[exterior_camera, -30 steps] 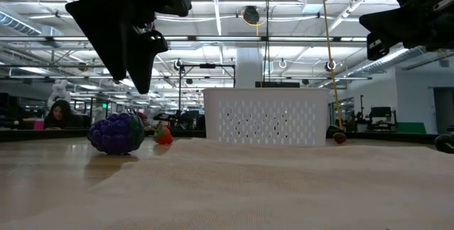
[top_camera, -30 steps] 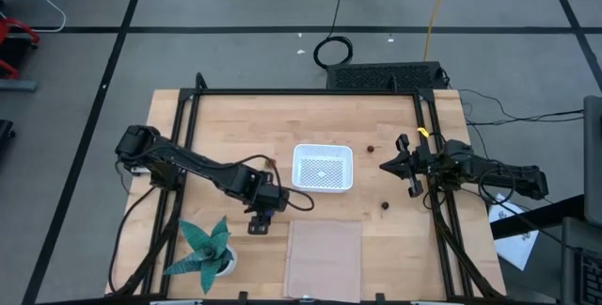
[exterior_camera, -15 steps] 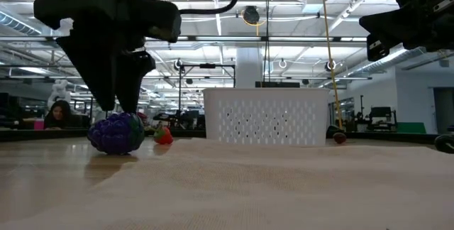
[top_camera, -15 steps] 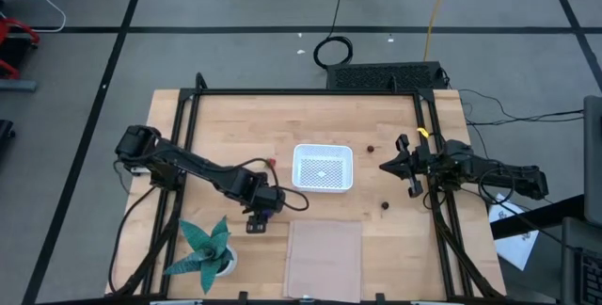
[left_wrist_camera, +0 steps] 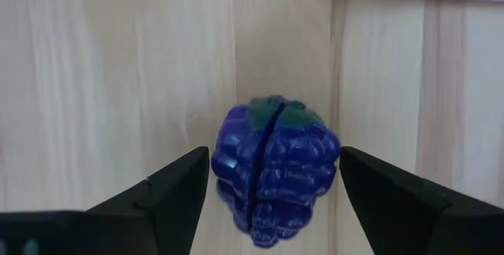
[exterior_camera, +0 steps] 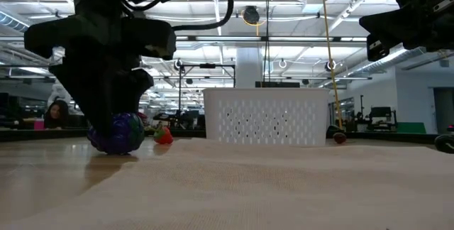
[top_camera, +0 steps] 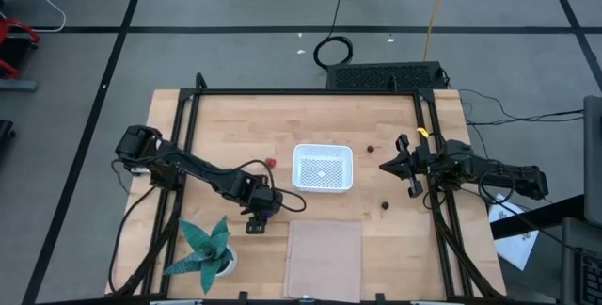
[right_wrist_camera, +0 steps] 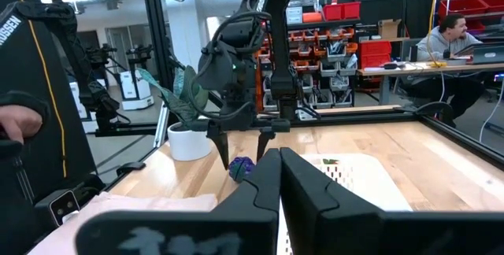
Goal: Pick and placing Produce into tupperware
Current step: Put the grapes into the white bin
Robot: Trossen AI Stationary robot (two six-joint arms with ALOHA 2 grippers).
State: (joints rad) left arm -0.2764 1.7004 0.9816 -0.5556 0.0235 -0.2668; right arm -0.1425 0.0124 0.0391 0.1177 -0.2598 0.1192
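The left gripper (left_wrist_camera: pixel 268 184) is lowered over the grape (left_wrist_camera: pixel 274 168), with its two fingers spread apart, one on each side of the fruit. A narrow gap is seen on each side, so nothing is held yet. In the high view the left gripper (top_camera: pixel 261 207) is placed on the table (top_camera: pixel 235 117) just beside the tub (top_camera: pixel 323 168), near the beige cloth (top_camera: pixel 323 256) and the plant (top_camera: pixel 203 246). In the low view the grape (exterior_camera: pixel 119 132) is seen resting on the wood, partly hidden by the dark fingers.

The grape is judged to be a light, hard plastic toy with a bumpy surface. A seam is seen down its middle, so it may be made of two halves that can come apart. It should probably be taken across its widest part, with the pads pressing the two halves together and not against the seam. Because it is rounded, it could roll or slip out if it is squeezed off-centre.

The red piece (exterior_camera: pixel 164 136) is lying beside the tub (exterior_camera: pixel 266 116). One dark ball (top_camera: pixel 371 150) and another (top_camera: pixel 385 205) are lying on the other side of it.

The right gripper (top_camera: pixel 403 165) is kept waiting near the table's right edge, with its fingers pressed together on nothing.
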